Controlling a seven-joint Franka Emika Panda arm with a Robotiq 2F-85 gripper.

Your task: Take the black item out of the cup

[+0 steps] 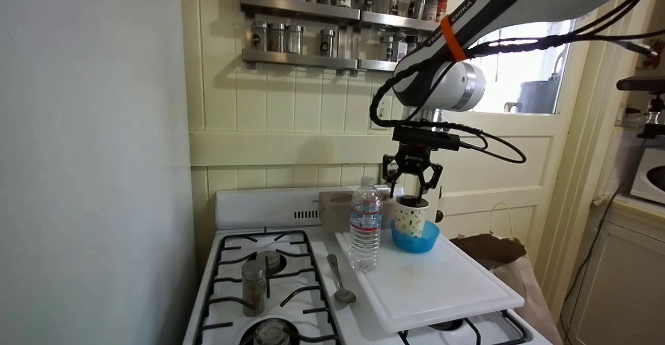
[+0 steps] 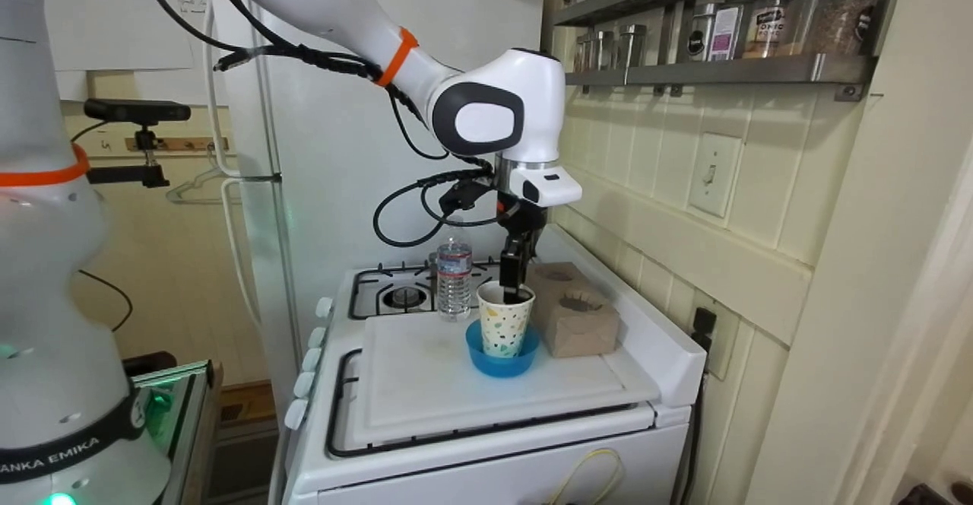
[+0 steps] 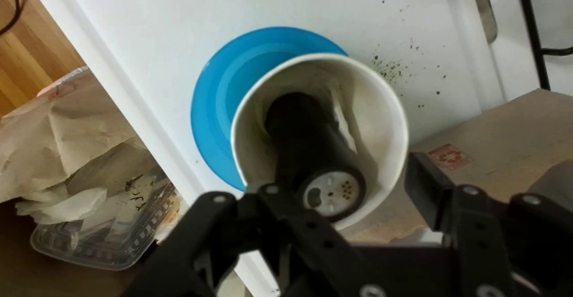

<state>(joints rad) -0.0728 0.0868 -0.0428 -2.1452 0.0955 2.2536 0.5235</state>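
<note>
Hand (image 3: 342, 186) spread wide, gripping nothing | speckled white board (image 3: 344, 8) on stove (image 1: 260, 207) | pale-yellow panelled wall (image 1: 280, 103)

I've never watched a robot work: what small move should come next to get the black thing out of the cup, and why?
I'd probably raise the open jaws slightly, to realign them: the black item shows between them, but in the wrist view one jaw appears outside the cup, so closing now might pinch its wall too.

Water bottle (image 1: 365, 230) upright at the edge of the cutting board (image 1: 441, 288), spoon (image 1: 338, 278) lying alongside, jar (image 1: 253, 289) amid the grates (image 1: 217, 326)!
</note>
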